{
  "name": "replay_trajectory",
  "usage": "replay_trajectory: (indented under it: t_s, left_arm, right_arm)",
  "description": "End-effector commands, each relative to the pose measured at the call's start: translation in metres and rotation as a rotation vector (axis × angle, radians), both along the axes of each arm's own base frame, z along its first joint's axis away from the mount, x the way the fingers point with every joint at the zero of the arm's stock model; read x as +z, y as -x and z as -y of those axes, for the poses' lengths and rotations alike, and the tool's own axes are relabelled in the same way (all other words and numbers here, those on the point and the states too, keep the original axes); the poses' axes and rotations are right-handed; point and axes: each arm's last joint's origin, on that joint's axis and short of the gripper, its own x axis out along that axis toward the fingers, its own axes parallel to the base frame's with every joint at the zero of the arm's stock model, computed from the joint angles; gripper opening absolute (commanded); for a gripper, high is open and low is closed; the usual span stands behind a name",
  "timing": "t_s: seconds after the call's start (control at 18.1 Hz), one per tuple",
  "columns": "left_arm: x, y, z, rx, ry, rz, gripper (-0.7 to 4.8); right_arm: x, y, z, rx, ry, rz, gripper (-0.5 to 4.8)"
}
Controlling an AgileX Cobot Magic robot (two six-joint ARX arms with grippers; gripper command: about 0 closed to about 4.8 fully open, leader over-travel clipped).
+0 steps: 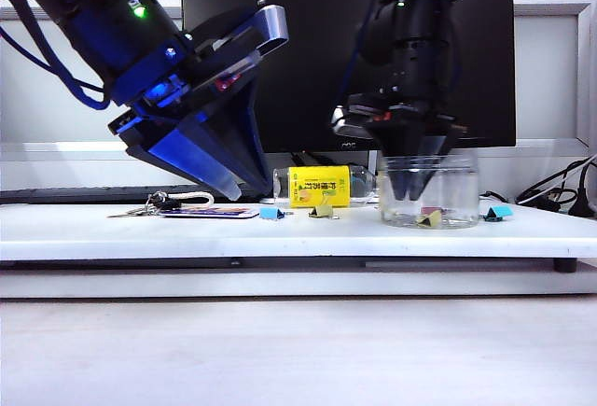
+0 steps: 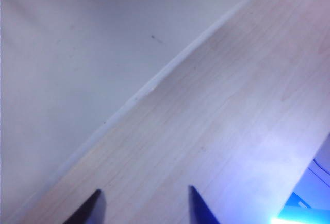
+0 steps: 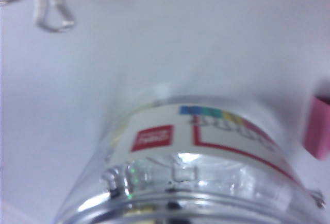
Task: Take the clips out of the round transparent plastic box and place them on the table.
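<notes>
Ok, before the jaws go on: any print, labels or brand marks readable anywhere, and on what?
"AOC", faint: monitor bezel, exterior view.
Dark print on the yellow packet: too small to read.
White label on the round transparent plastic box, with red patch and colour strip: blurred, unreadable.
Card by the keys: unreadable.

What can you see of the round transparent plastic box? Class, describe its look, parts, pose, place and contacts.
The round transparent plastic box is a clear, colourless, short, wide jar standing upright and open-topped on the white table, right of the yellow packet. The right wrist view shows its ridged rim and a white label with red and coloured print. The right gripper reaches down into it, fingertips near the bottom. An olive clip lies inside on its floor.
</notes>
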Motion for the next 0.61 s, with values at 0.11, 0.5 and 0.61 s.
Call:
replay_trajectory:
  t_s: [0.11,0.5,0.61]
  left_arm:
    - [0.0023,0.0002,0.0009,-0.022,0.022,0.005,2.14]
    - [0.0022,0.0002,0.0009,-0.026,0.021,0.007,2.14]
    - [0.0023,0.0002,0.0009,-0.027,0.021,0.008,2.14]
  right_arm:
    - [0.0030,0.0035,-0.0026,0.103,0.070,0.028,1.12]
    - [0.0027,0.0035,-0.0025,0.145,0.081,0.033,1.04]
    - [0.0028,0.0041,-0.0037,0.161,0.039,0.019,1.04]
